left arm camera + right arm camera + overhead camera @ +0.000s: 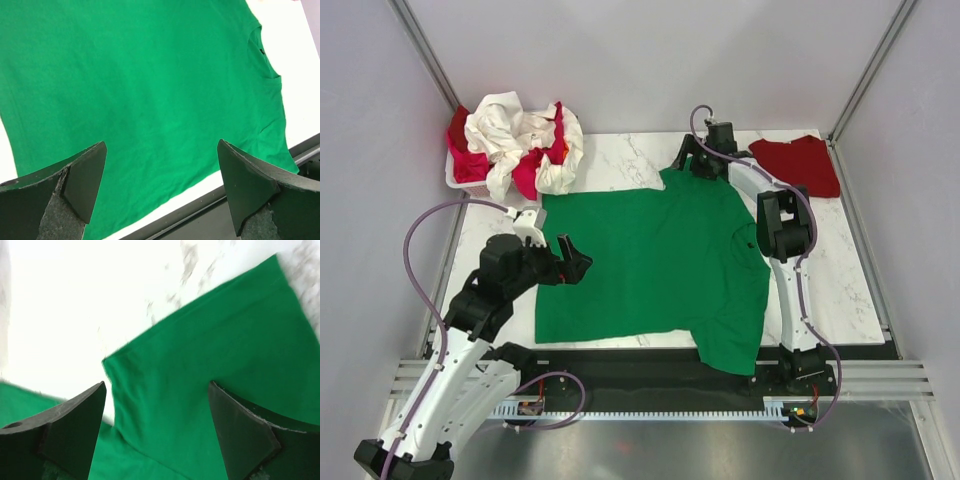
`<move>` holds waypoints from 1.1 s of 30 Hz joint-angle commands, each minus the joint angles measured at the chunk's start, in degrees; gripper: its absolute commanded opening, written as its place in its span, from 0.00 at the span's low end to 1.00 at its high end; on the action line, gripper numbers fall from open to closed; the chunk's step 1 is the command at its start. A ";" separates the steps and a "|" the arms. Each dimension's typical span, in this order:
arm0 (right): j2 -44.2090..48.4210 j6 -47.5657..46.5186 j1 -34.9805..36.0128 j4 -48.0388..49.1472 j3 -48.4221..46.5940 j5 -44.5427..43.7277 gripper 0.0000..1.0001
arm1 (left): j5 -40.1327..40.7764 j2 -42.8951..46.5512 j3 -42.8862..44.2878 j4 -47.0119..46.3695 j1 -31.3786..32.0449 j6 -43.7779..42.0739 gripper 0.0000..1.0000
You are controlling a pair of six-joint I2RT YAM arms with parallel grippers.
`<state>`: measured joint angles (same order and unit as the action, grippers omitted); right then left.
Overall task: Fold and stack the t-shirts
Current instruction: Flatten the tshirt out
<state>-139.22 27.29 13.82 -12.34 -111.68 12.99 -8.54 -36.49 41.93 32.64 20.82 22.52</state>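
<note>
Overhead and wrist views of the two-arm workspace. A bright green t-shirt lies spread flat across the middle of the white marbled table, its hem to the left and its collar to the right. Its near sleeve hangs over the table's near edge by the base of the right arm.

The left gripper is at the shirt's left edge with its jaws released and standing wide apart. In its wrist view flat green cloth, a strip of white table and the table's dark edge show between the dark fingers, and nothing is grasped.

The right gripper is at the shirt's far sleeve, jaws likewise spread. In its wrist view the sleeve's edge lies between the fingers, which are not closed on it. Whether the fingertips touch the cloth cannot be told.

A dark red t-shirt lies folded at the table's far right corner, well apart from the green one. At the far left corner, a white basket holds a crumpled cream-white t-shirt heaped with a pinkish red t-shirt.
</note>
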 commanded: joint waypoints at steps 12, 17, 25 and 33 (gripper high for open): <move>-20.04 3.65 -4.95 -9.81 -25.51 -3.68 0.91 | 2.82 -0.77 -0.62 -0.30 0.19 -2.40 0.99; -16.54 1.90 -5.03 -9.19 -23.77 -4.46 0.93 | 5.10 -2.79 -0.19 -0.12 0.19 -1.78 0.97; 3.03 -0.92 -6.53 -9.19 -17.80 -2.79 0.98 | 12.31 -12.96 1.22 5.05 1.50 4.10 0.93; 29.15 -0.66 -7.41 -7.53 4.86 -6.58 0.98 | 14.78 -16.51 -4.66 5.41 11.25 12.54 0.93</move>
<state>-122.17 27.00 6.57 -21.96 -113.40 8.08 3.73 -52.88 39.40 36.91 29.02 30.41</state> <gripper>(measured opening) 0.979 0.927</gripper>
